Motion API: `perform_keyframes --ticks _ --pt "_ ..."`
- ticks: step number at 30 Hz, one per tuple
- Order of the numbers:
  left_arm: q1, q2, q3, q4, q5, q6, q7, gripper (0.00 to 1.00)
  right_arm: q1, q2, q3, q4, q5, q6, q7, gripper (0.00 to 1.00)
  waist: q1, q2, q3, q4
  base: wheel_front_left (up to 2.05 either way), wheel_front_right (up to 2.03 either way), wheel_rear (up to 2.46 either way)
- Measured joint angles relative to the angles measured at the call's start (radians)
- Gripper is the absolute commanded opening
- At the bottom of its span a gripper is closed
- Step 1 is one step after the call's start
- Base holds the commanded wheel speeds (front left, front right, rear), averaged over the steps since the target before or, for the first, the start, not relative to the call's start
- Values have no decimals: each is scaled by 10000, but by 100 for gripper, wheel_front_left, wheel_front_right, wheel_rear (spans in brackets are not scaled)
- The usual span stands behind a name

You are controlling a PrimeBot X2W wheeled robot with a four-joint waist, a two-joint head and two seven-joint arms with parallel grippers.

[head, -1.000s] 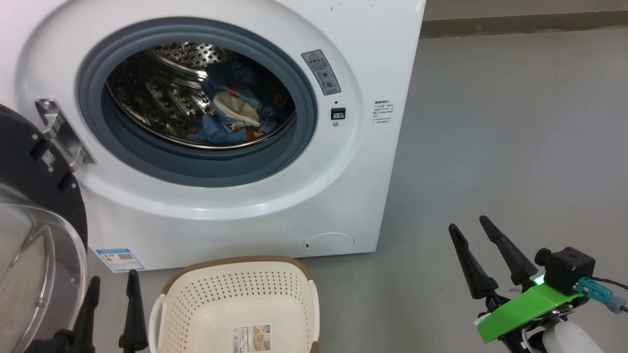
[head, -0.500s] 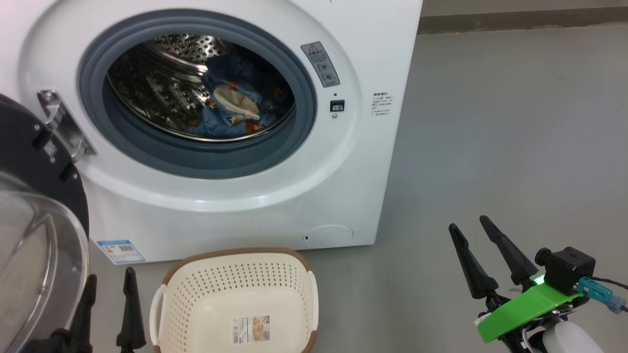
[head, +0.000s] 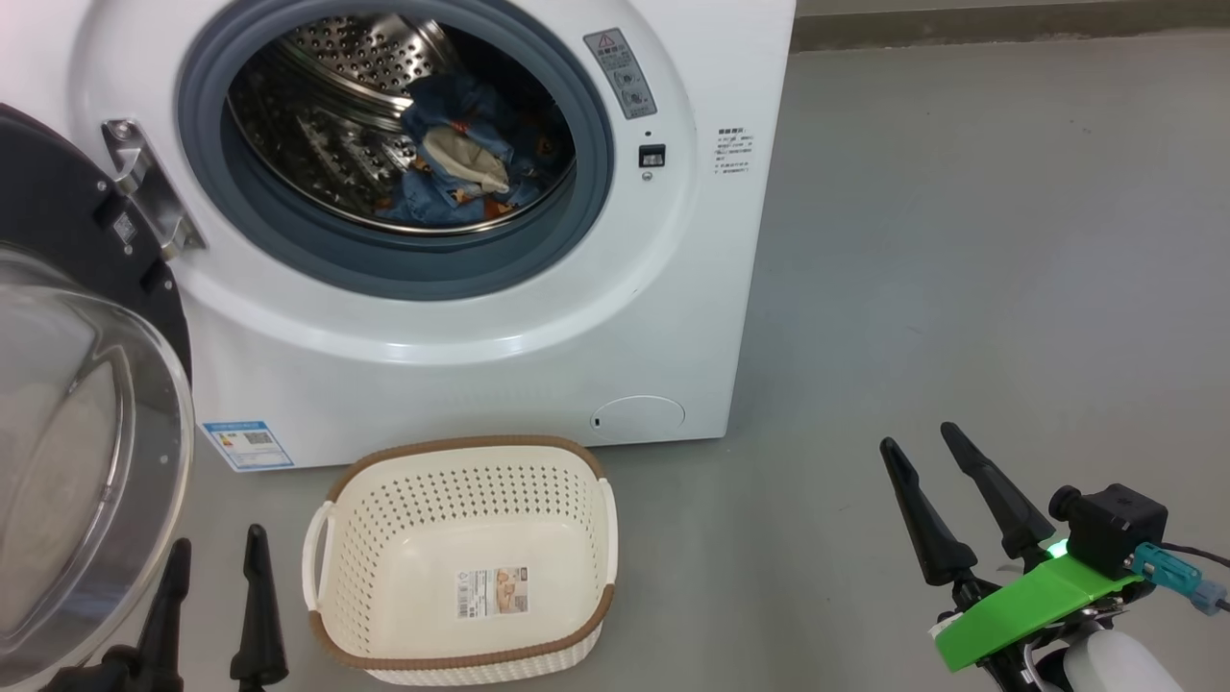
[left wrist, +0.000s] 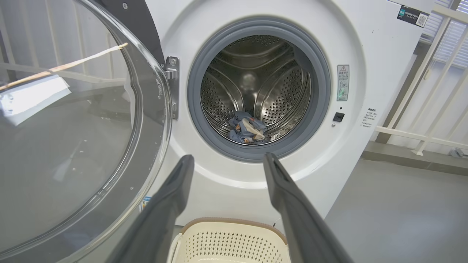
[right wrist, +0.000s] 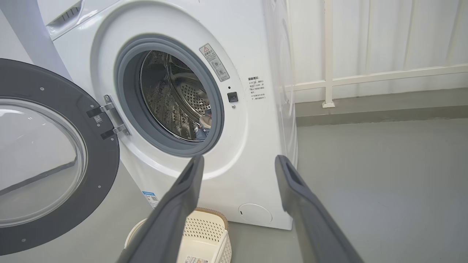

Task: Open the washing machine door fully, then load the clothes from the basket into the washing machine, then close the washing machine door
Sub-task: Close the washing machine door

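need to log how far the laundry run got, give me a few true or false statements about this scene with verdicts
1. The basket is empty. True.
2. The washing machine door is shut. False: it stands swung open, on the left of the drum opening in the head view.
3. The clothes lie inside the drum. True.
4. The left gripper is shut on a cloth. False: it is open and holds nothing.
5. The right gripper is open and empty. True.

Bright even light, sharp focus, reflections on the washing machine door [left wrist: 73,128]
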Motion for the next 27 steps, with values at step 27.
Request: perform_keyframes --ticks 27 --pt "1 -15 44 44 65 -84 0 100 1 0 -2 10 0 0 0 100 0 0 -20 6 -1 1 0"
